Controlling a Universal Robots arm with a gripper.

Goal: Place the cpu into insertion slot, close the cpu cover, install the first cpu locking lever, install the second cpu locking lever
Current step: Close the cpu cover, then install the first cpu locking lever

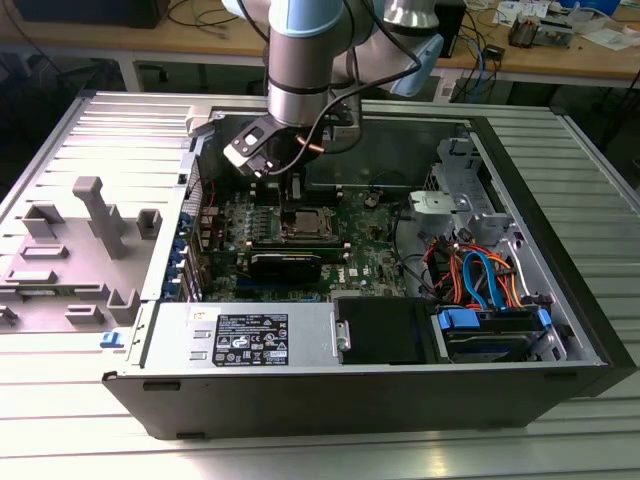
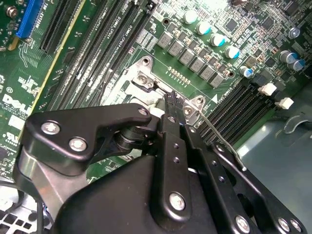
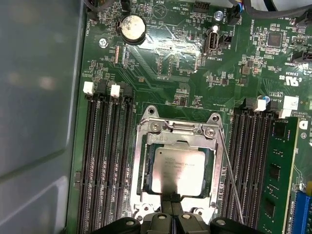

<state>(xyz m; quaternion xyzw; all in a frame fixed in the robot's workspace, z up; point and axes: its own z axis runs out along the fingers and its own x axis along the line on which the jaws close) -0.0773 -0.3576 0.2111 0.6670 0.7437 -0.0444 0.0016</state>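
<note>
gripper (image 3: 171, 204) beside cpu cover (image 3: 142, 165); open case (image 1: 350, 400) lies on slatted grey table (image 1: 590, 445).

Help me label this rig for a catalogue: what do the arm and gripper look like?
The arm is a silver-grey tube with pale blue joint caps and a black cable looping beside it. The gripper is matte black, built of jointed links with silver screw heads.

Arm (image 1: 300, 60) vertical, gripper (image 3: 172, 200) downward, fingers (image 2: 168, 141) tight together.
</note>
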